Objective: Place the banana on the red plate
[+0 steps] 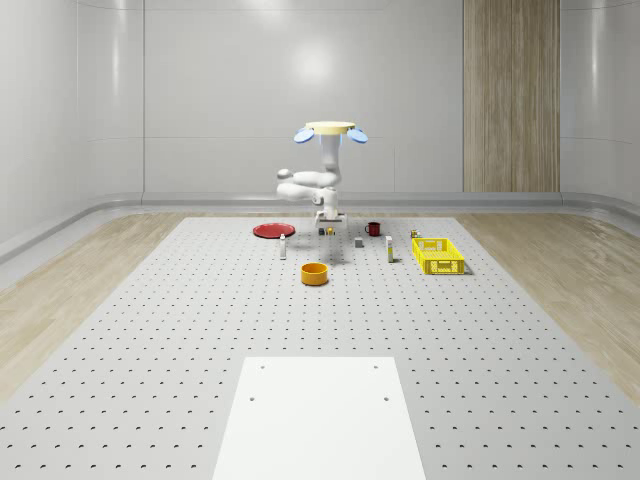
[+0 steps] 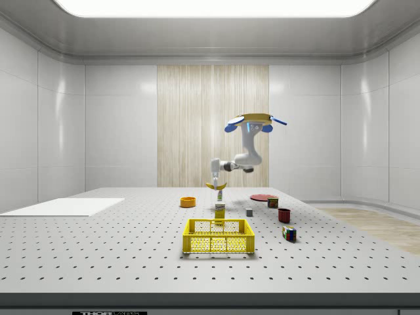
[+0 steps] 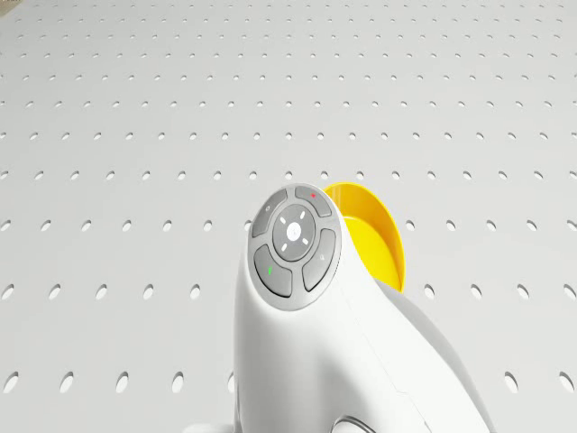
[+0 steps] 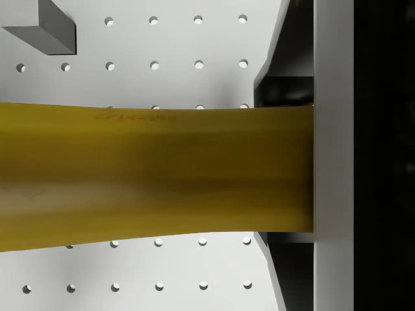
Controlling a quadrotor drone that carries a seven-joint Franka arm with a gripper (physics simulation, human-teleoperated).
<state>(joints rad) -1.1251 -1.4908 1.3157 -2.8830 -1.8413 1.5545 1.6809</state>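
While the drone [image 2: 256, 120] hovers above the table [image 1: 150, 330], the gripper [image 2: 218, 186] pinches the banana [image 4: 155, 175] mid-air, clear of the red plate [image 1: 272, 230].

Pale grey walls [image 1: 230, 90] with one wood-grain panel [image 1: 510, 95] enclose the room. A wooden floor [image 1: 90, 260] borders the perforated grey surface [image 1: 150, 340]; a bright ceiling light [image 2: 216, 6] glows overhead.

white jointed arm [image 1: 310, 182], yellowish drone body [image 1: 330, 127], seemingly blue rotors, grey button panel [image 3: 294, 238]
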